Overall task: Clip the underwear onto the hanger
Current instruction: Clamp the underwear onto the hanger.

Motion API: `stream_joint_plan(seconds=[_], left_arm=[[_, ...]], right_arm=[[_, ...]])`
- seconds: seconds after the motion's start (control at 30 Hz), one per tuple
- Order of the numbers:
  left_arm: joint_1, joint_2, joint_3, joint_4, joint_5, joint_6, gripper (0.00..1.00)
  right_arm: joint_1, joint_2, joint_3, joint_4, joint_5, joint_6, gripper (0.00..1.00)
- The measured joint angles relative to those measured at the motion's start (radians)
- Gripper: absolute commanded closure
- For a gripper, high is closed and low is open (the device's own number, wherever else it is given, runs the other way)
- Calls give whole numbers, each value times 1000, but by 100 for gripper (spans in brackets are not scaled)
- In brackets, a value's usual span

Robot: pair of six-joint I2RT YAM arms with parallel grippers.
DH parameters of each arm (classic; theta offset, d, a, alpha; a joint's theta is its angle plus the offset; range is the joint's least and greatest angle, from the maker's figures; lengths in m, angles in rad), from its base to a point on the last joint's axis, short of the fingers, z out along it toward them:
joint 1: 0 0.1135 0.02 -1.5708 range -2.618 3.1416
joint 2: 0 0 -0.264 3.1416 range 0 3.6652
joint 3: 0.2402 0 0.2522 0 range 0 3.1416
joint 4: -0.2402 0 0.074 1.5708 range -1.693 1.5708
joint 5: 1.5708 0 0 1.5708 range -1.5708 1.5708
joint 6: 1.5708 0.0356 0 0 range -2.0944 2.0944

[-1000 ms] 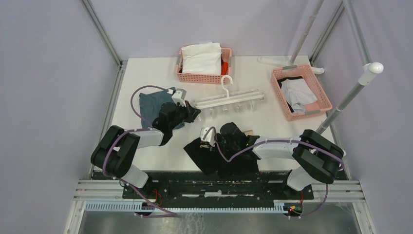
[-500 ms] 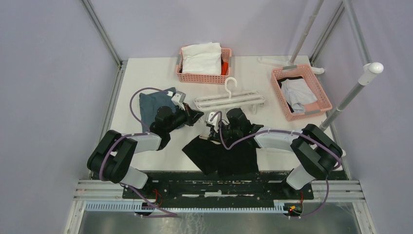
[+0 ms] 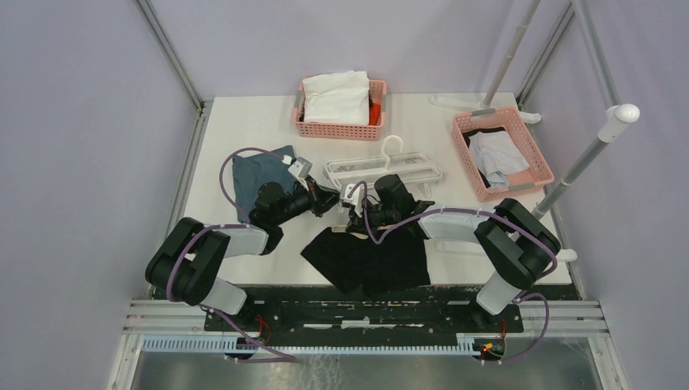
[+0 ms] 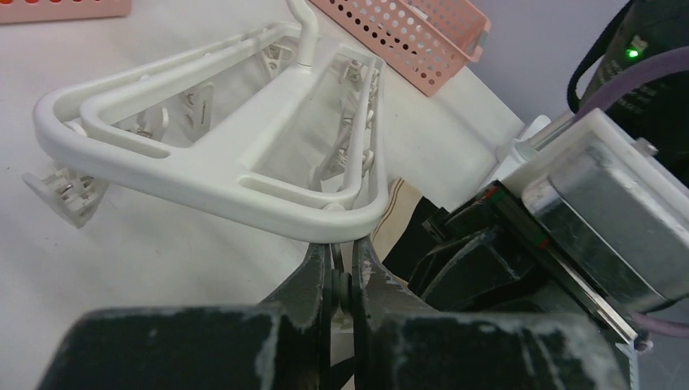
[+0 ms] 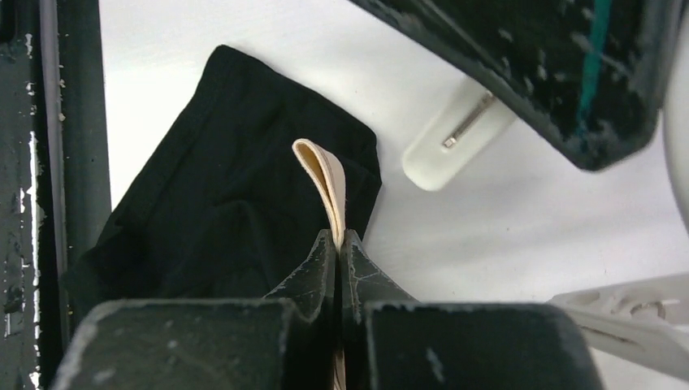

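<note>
The white hanger (image 3: 382, 171) is held up over mid-table, its hook pointing away from me. My left gripper (image 3: 331, 197) is at its near left corner. In the left wrist view the jaws (image 4: 342, 248) are shut on something thin just under the hanger's (image 4: 203, 175) near rail. What they pinch is mostly hidden. The black underwear (image 3: 370, 258) is spread on the table in front of the hanger. My right gripper (image 3: 354, 221) is shut on its beige waistband (image 5: 325, 175), holding that edge up while the black fabric (image 5: 219, 203) trails down. The two grippers sit close together.
A pink basket (image 3: 337, 130) with a white garment stands at the back. A second pink basket (image 3: 520, 187) with clothes is at the right. A folded blue-grey cloth (image 3: 252, 175) lies under the left arm. A slanted pole (image 3: 605, 134) rises at the right edge.
The right gripper has carried the waistband a little away from me, toward the hanger. The left gripper has shifted right, and the hanger has turned slightly.
</note>
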State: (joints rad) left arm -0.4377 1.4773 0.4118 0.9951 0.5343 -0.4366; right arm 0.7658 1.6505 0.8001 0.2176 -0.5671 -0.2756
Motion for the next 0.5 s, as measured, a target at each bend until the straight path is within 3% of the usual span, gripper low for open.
stream_joint_plan(seconds=[0.5], left_arm=[[-3, 1, -22, 28, 79, 7, 97]], right_arm=[[-25, 2, -45, 127, 36, 37, 100]])
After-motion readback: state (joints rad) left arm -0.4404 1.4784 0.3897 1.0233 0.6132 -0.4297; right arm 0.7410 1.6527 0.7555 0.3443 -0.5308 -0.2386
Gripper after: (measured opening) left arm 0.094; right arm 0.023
